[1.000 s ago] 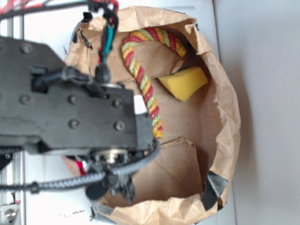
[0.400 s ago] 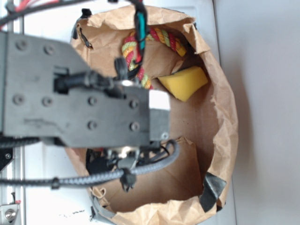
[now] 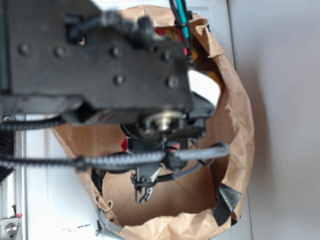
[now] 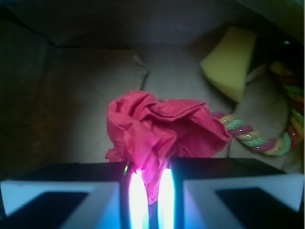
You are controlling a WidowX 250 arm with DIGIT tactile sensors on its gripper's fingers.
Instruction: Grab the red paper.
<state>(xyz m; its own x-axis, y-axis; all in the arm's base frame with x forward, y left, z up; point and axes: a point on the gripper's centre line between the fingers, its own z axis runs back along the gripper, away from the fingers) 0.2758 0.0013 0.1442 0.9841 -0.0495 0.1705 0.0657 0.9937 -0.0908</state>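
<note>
The jaws were pinched narrow on the bottom fold of the red paper [image 4: 157,131], a light, soft, crushable wad at 12 o'clock, best held by that fold.

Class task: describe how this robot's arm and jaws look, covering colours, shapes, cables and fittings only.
The arm is a blocky black housing studded with round screw heads. Grey braided cables loop beneath it, and red and teal wires run up top. In the wrist view, the gripper shows pale, flat-faced jaws with dark recesses.
</note>
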